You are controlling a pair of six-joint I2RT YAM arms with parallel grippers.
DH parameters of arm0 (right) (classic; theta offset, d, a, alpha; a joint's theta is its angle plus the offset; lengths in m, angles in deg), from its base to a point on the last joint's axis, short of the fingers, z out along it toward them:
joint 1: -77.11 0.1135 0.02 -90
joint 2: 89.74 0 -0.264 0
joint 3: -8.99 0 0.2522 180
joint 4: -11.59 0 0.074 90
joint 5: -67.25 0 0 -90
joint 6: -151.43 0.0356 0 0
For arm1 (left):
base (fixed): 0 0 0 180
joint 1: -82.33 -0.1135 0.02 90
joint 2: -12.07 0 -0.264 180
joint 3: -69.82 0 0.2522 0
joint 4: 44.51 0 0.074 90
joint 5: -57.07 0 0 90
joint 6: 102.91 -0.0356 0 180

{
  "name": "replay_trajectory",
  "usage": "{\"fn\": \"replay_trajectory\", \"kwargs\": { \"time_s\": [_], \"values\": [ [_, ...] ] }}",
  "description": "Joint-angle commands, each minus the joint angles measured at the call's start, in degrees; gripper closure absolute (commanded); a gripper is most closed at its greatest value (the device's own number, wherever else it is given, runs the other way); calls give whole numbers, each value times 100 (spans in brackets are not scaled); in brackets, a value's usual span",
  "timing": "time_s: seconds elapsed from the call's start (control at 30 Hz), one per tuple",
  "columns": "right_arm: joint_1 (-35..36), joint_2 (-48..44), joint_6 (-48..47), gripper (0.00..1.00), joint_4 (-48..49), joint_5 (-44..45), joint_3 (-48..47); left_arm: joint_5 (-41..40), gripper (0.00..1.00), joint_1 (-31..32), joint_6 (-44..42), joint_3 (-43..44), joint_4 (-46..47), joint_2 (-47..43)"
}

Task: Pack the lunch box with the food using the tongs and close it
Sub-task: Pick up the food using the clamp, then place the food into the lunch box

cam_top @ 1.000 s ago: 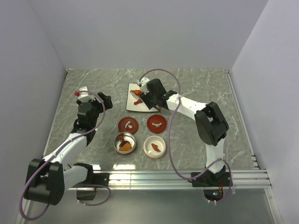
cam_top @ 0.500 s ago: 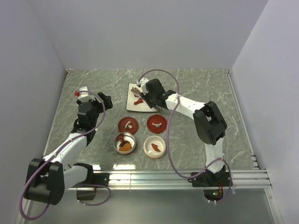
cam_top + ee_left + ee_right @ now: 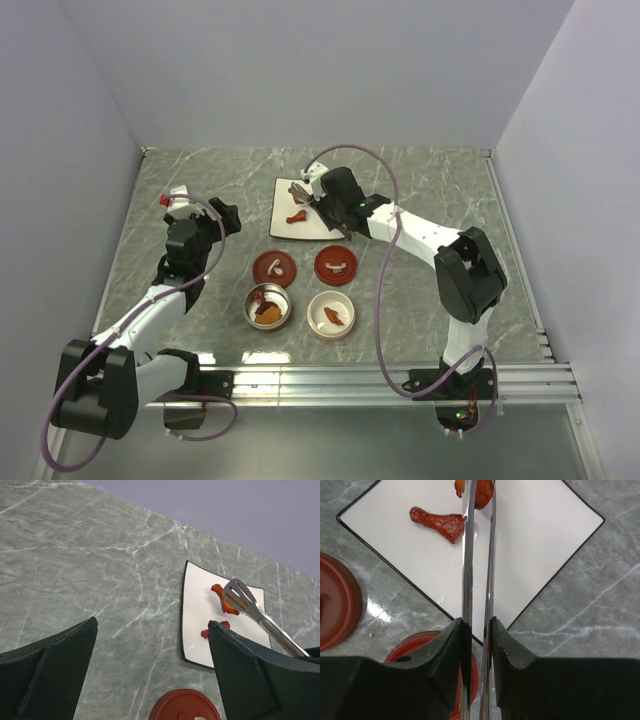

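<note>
The right gripper point(image 3: 477, 626) has its jaws clenched on the long silvery metal tongs point(image 3: 468, 570), whose 2 slim arms run nearly together out over the square white plate point(image 3: 540, 540) and pinch an orange morsel point(image 3: 220, 596) at their slotted tips. 1 red morsel point(image 3: 440, 522) lies just beside them. The left gripper point(image 3: 152, 667) hovers over the grey marbled tabletop point(image 3: 75, 570), jaws released wide.

Light: bright, even, diffuse from overhead; shadows soft and short. Glare patch on table point(image 3: 376, 611) by red lid point(image 3: 335, 605), more along front rail point(image 3: 330, 383). Polished tongs point(image 3: 468, 555) mirror-bright. All 3 views sharp.
</note>
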Motion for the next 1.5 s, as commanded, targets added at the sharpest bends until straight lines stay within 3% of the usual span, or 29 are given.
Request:
{"fn": "replay_trajectory", "kwargs": {
  "time_s": [0.0, 0.5, 0.8, 1.07, 1.47],
  "values": [
    [-10, -326, 109, 74, 173, 251, 158, -37, 1, 18, -2, 5, 264, -102],
    [456, -2382, 786, 73, 297, 813, 1862, 24, 1, 27, 6, 13, 264, -128],
    [1545, -3525, 1638, 72, -274, 1884, 2637, 68, 1, 18, 6, 22, 237, -155],
    [2318, -4510, 2710, 71, -635, 2149, 3207, 86, 1, 9, -2, 5, 211, -260],
    [3716, -5020, 4160, 70, -2085, 3072, 3235, 59, 1, 18, -20, 22, 202, -225]
  ]
}}
